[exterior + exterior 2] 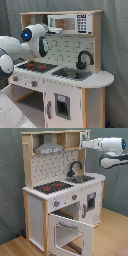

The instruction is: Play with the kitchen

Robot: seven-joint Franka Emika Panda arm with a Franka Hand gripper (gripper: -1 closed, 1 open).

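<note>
The toy kitchen (75, 85) (37, 203) is light wood and white, with a black-red hob (35, 65) (52, 187), a black tap (84, 59) (75, 167), a sink (72, 74) and a tile-patterned back. In the second exterior view a grey hood (49, 148) shows, and the windowed oven door (70, 230) hangs open and downward. My gripper (56, 30) (85, 139) is up at the top shelf. In the first exterior view it is beside the white microwave front (70, 22). In the second exterior view it is at the shelf's right end.
My white arm (20, 47) reaches to the microwave from the first exterior view's left, and from the second exterior view's right (112, 145). A grey curtain (115, 40) hangs behind the kitchen. The floor (112, 235) is wooden.
</note>
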